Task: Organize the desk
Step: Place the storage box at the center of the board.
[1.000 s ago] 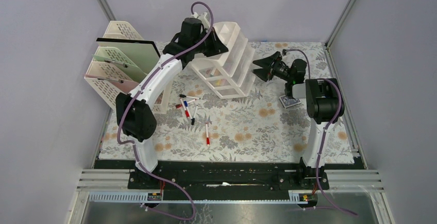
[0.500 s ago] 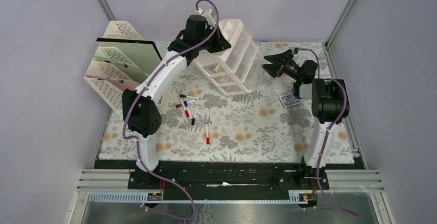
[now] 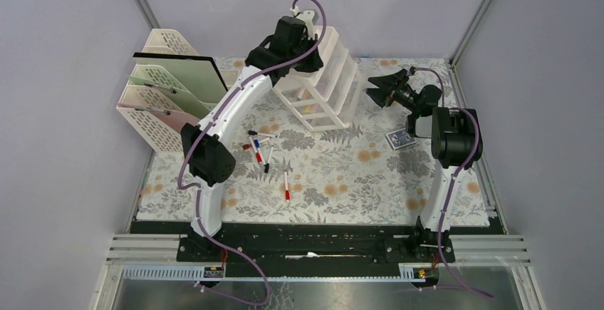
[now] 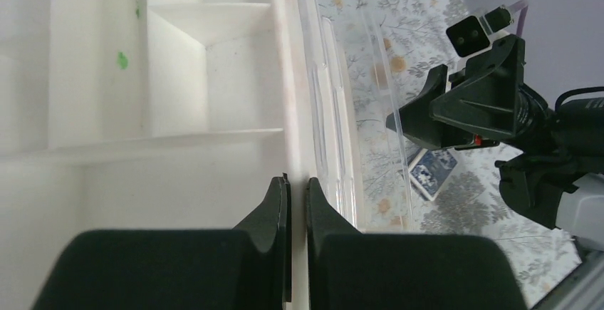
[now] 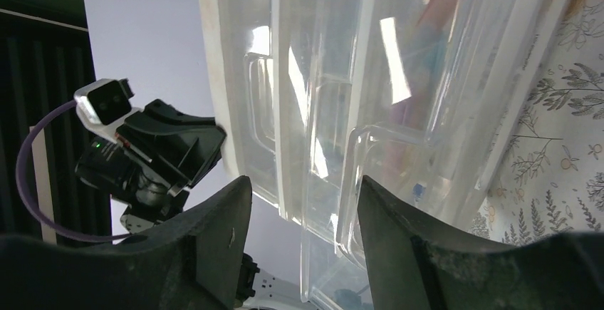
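Desk [image 3: 356, 174]: a rectangular top that fills the floor of the enclosure. It is covered with a pale matt cloth printed in grey ferns and orange flowers, with silver metal rails [image 3: 135, 247] along the near edge and plain grey walls around it.

Drawer unit [image 3: 324, 85]: rigid white plastic frame at the back centre of the desk, with glossy clear drawers [image 5: 399, 75] that have moulded handles. From above I can tell that it is tipped.

Left gripper [image 4: 298, 182]: the black fingers are pressed almost together, pinching a thin white wall of the unit's top tray.

Right gripper [image 5: 303, 185]: jaws well apart and holding nothing, facing the drawer fronts from just beside the unit.

Other items:
- A cream lattice file rack [image 3: 160, 110] stands at the left edge.
- Slim markers [image 3: 260, 146] lie scattered mid-desk.
- A blue patterned card pack [image 3: 399, 139] lies flat on the right.
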`<state>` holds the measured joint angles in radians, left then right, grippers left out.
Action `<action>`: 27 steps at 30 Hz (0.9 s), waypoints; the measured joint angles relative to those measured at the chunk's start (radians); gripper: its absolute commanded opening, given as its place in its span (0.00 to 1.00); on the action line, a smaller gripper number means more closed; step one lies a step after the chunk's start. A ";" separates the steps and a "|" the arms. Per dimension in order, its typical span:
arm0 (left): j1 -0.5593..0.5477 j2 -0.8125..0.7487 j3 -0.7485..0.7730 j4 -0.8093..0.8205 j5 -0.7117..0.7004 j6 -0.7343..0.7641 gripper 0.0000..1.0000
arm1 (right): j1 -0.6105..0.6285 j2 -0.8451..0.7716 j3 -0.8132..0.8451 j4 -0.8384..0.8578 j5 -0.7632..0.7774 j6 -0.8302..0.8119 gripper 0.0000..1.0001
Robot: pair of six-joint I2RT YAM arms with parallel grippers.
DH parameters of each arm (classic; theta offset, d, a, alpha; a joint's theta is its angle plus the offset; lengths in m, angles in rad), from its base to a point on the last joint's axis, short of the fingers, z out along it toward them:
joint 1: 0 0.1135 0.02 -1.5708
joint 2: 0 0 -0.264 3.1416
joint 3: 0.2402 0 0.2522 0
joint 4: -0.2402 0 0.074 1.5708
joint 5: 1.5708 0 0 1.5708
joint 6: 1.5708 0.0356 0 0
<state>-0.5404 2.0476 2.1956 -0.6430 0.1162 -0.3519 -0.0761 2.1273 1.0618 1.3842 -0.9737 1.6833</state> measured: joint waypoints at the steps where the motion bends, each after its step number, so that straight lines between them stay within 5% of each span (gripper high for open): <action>1: -0.008 0.002 0.007 -0.009 -0.018 0.014 0.00 | 0.001 0.010 0.005 0.001 0.001 0.000 0.62; 12: -0.084 0.002 0.016 -0.073 -0.171 0.135 0.00 | 0.061 0.125 0.045 -0.018 -0.005 -0.038 0.62; 27: -0.158 0.048 -0.027 -0.045 -0.190 0.149 0.00 | 0.072 0.213 0.047 -0.136 -0.037 -0.216 0.63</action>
<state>-0.6979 2.0956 2.1689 -0.6884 -0.0742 -0.2031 -0.0044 2.3405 1.1088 1.2484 -1.0103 1.4670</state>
